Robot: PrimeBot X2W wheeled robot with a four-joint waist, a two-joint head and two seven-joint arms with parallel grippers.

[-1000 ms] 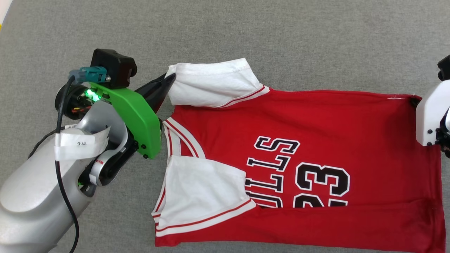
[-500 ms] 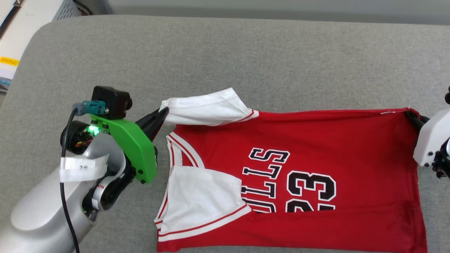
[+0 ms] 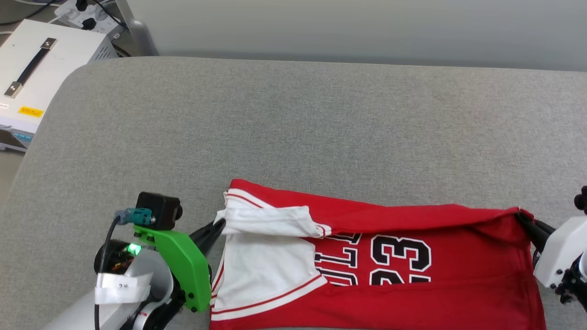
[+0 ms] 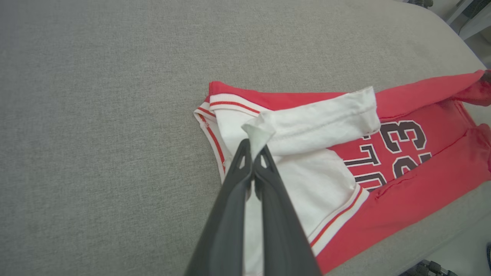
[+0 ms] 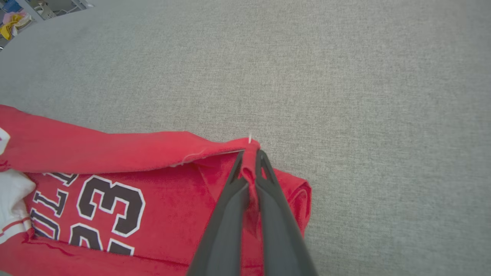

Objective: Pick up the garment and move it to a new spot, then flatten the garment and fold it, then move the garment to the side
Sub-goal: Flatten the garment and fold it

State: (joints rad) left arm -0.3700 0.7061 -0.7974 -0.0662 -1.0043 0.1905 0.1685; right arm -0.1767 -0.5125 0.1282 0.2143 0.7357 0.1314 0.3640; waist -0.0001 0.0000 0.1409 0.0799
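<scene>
The garment (image 3: 412, 284), a red shirt with white sleeves and a black 23, lies across the near part of the grey tabletop (image 3: 293, 128). Its far long edge is lifted and hangs over the lettering. My left gripper (image 3: 221, 224) is shut on the corner of the far white sleeve (image 3: 270, 220); the left wrist view shows the left gripper (image 4: 251, 147) pinching that sleeve (image 4: 322, 122) above the garment (image 4: 402, 184). My right gripper (image 3: 523, 215) is shut on the far hem corner. In the right wrist view the right gripper (image 5: 251, 155) holds red cloth of the garment (image 5: 153, 199).
A white box with a black handle (image 3: 41, 59) stands off the table's far left corner, with a power strip (image 3: 87, 9) behind it. A pale wall runs along the table's far edge. Bare grey surface stretches beyond the shirt.
The head camera has tilted up. Both grippers have lifted the shirt's far edge and drawn it toward the near side, so it now covers part of the lettering.
</scene>
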